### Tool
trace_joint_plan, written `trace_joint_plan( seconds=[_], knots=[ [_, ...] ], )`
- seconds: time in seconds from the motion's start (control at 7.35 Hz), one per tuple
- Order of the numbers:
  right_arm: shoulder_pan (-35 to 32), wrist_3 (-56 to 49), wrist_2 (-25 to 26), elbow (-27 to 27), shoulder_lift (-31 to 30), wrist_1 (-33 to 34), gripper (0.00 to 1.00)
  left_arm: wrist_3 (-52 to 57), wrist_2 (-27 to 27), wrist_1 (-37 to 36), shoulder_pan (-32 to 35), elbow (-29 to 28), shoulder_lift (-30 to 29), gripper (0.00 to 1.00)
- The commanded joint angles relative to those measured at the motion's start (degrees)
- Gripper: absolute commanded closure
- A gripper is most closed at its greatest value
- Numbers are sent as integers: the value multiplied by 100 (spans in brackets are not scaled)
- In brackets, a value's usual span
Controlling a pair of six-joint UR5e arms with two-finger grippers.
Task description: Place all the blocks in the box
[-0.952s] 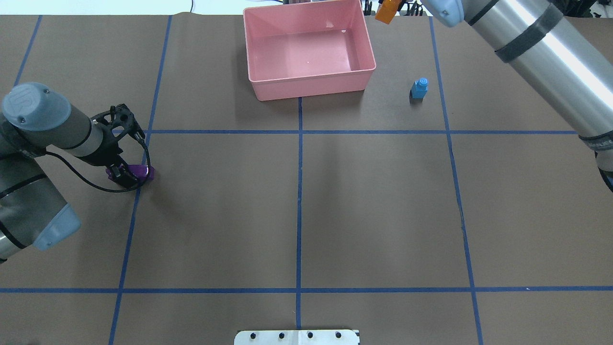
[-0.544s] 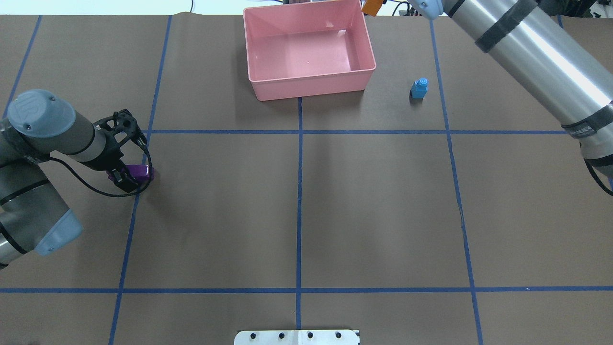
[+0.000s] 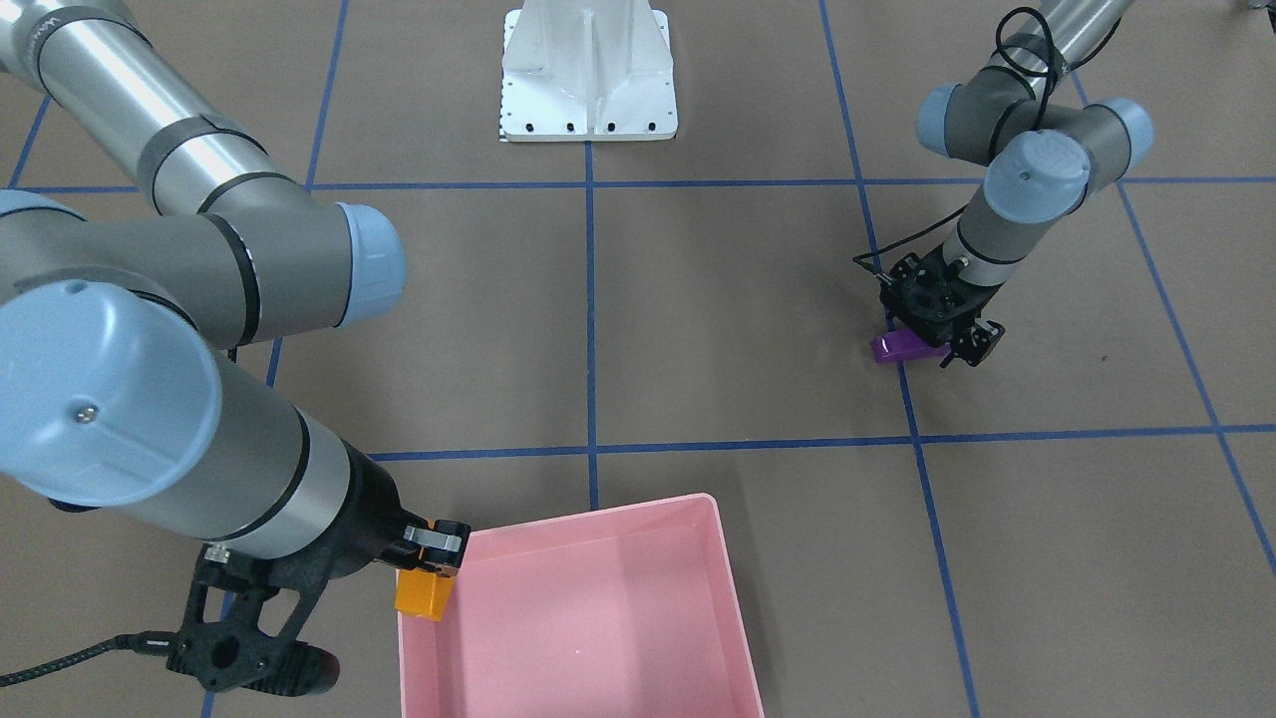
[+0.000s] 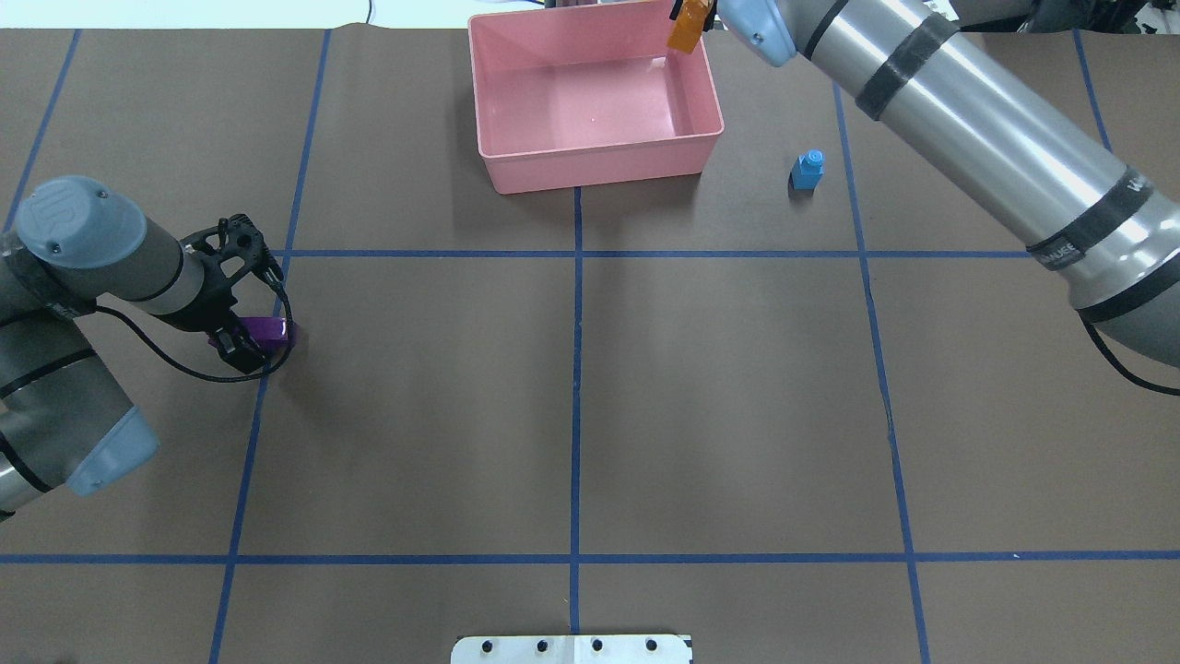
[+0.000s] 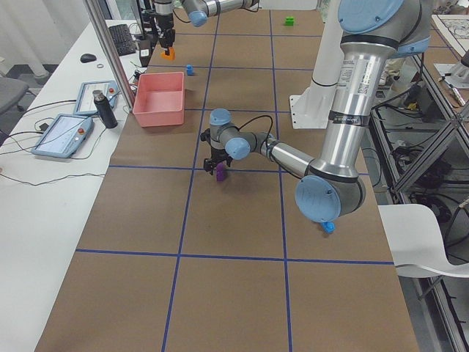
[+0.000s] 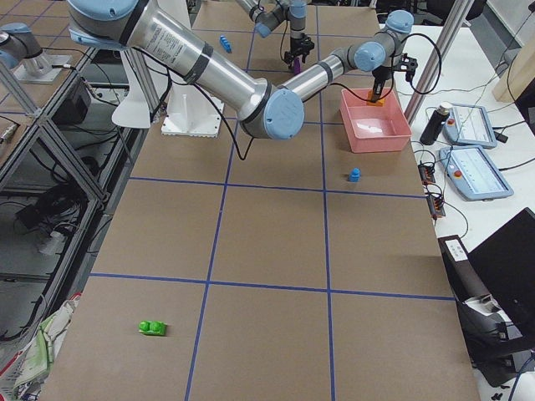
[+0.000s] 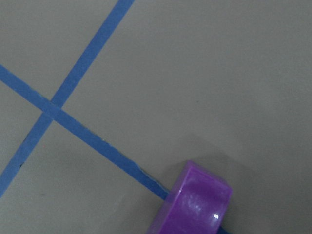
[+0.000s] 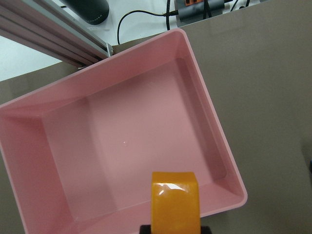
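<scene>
**Orange block held over the box corner; purple block at the left pincer**

The box [image 4: 599,171] is a glossy pink plastic tray with rounded corners and smooth walls. It stands at the far middle of the worktop [image 4: 737,415], a matte brown sheet crossed by blue tape lines.

The orange block [image 4: 687,28] is shiny and squarish, and it hangs above the box's far right corner, pinched in the right pincer [image 3: 435,560]. The right arm reaches out long and nearly straight towards that corner, with its wrist turned down.

A small blue block [image 4: 808,171] with one stud stands upright on the worktop, right of the box and apart from it.

The purple block [image 4: 270,330] is glossy and elongated, and it lies on a tape line at the left. The left arm is folded at the elbow, and the left pincer [image 3: 947,344] points down at this block. The pincer is spread, not clamped.
</scene>
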State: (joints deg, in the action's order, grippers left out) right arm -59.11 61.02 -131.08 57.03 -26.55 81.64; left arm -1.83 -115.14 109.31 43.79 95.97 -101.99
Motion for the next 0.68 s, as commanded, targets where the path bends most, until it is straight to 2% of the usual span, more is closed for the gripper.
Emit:
trace_joint_plan(
  seconds=[0.0, 0.14, 0.27, 0.41, 0.54],
  knots=[
    [189, -2, 118, -683, 185, -411, 100, -2, 0, -15, -2, 1, 4, 4],
    [233, -2, 127, -859, 255, -456, 100, -10, 0, -15, 7, 9, 4, 8],
    [294, 15, 127, -1017, 299, -578, 100, -10, 9, -6, 7, 10, 47, 15],
    [330, 15, 135, -1045, 299, -588, 16, -10, 122, -6, -2, 18, 83, 21],
    [330, 59, 136, -1045, 343, -588, 1, -10, 201, -15, -2, 18, 83, 36]
  ],
)
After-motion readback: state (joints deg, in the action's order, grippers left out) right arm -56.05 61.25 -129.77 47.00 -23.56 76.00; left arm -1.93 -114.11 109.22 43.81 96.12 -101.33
